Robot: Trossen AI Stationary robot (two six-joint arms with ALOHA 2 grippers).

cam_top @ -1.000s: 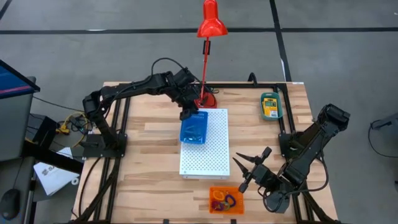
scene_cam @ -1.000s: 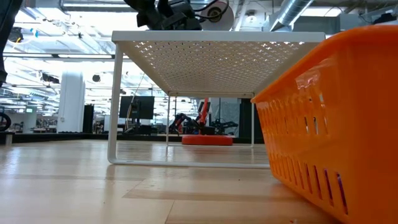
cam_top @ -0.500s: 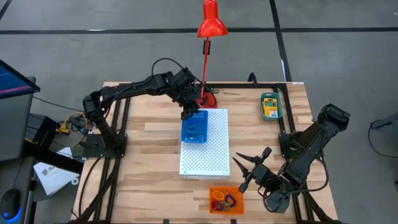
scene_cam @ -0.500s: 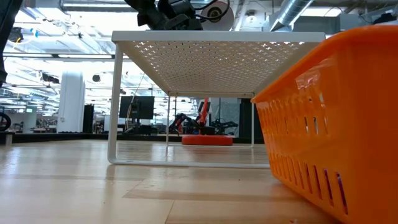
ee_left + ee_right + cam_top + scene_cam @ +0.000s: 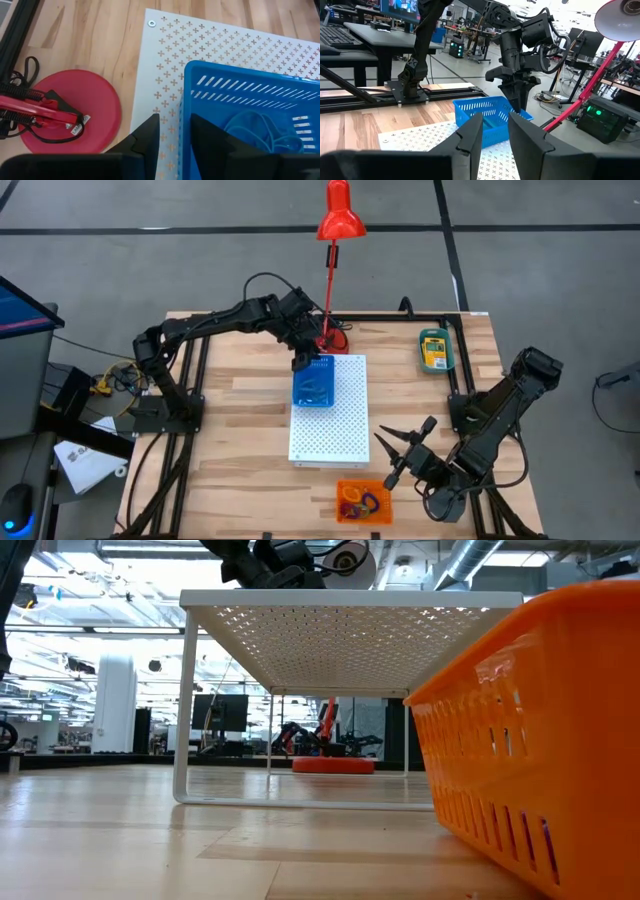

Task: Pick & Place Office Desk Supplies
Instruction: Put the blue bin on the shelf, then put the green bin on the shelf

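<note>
A blue tray (image 5: 314, 386) with a thin blue loop (image 5: 260, 131) inside sits on the white perforated board (image 5: 335, 430). My left gripper (image 5: 303, 363) is over the tray's far left corner, part open around its wall. It also shows in the right wrist view (image 5: 519, 104). My right gripper (image 5: 383, 441) is part open and empty, above the table right of the board's near end. An orange tray (image 5: 363, 502) with coloured loops lies at the near edge. A teal tray (image 5: 434, 350) with a yellow-and-green crayon box lies far right. My left gripper straddles the blue tray's wall (image 5: 185, 107) next to its far left corner, one finger (image 5: 212, 145) inside the tray and one finger (image 5: 145, 145) outside. The fingers come from above, pointing down. The tray sits level with its bottom on the white board.
The red desk lamp stands with its base (image 5: 330, 340) just beyond the board's far edge, close to my left gripper. The board is a raised shelf on legs (image 5: 182, 700). Bare wood lies left of the board and between board and teal tray.
My left gripper has moved slightly toward the table's far edge, still part open around the blue tray's wall. The tray has shifted a little that way on the board.
</note>
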